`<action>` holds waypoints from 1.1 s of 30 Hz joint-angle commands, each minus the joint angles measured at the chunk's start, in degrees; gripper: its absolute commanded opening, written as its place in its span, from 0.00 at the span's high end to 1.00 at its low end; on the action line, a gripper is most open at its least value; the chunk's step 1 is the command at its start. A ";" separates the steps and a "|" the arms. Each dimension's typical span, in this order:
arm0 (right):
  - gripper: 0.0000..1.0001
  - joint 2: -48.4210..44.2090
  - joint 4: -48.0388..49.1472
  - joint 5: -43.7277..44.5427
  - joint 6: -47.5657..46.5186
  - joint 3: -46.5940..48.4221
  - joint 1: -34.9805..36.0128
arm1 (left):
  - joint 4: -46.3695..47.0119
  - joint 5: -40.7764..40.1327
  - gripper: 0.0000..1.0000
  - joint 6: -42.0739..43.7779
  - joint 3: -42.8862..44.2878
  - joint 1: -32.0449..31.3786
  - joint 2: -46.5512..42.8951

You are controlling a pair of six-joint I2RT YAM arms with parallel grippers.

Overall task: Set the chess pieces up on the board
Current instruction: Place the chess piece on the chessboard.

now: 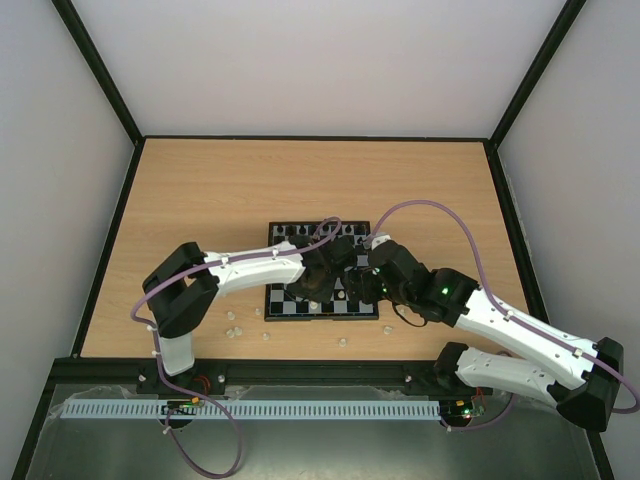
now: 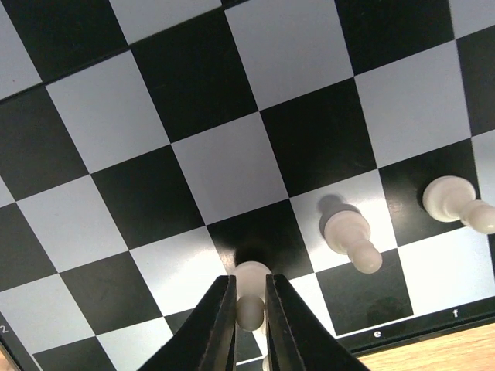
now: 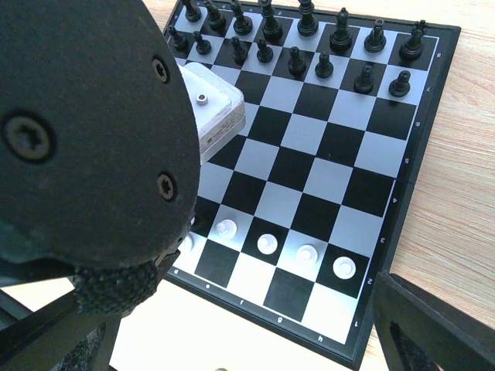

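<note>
Board (image 3: 329, 182) carries sixteen black pieces (image 3: 296, 62), one gripped pawn (image 2: 250, 282).

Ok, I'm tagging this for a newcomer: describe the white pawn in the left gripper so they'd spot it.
Find the board, then the second row in from its lettered edge nearest the arms. In the left wrist view the white pawn is leftmost of three, on a black square. Only it sits pinched in the left gripper; its two neighbours stand free.

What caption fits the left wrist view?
Left gripper brackets a white pawn on a dark square; two other white pawns stand nearby.
</note>
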 commanded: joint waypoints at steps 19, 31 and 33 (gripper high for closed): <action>0.11 -1.17 -1.49 0.31 -0.13 -0.41 -0.17 | 0.74 0.51 0.83 -0.36 0.33 -0.48 1.57; 0.11 -0.92 -1.23 0.21 -0.31 -0.66 -0.21 | 1.02 0.28 0.90 -0.20 1.72 -0.38 2.39; 0.11 -0.87 -1.14 0.33 -0.34 -0.70 -0.23 | 1.00 0.06 0.90 -0.19 1.78 -0.34 2.40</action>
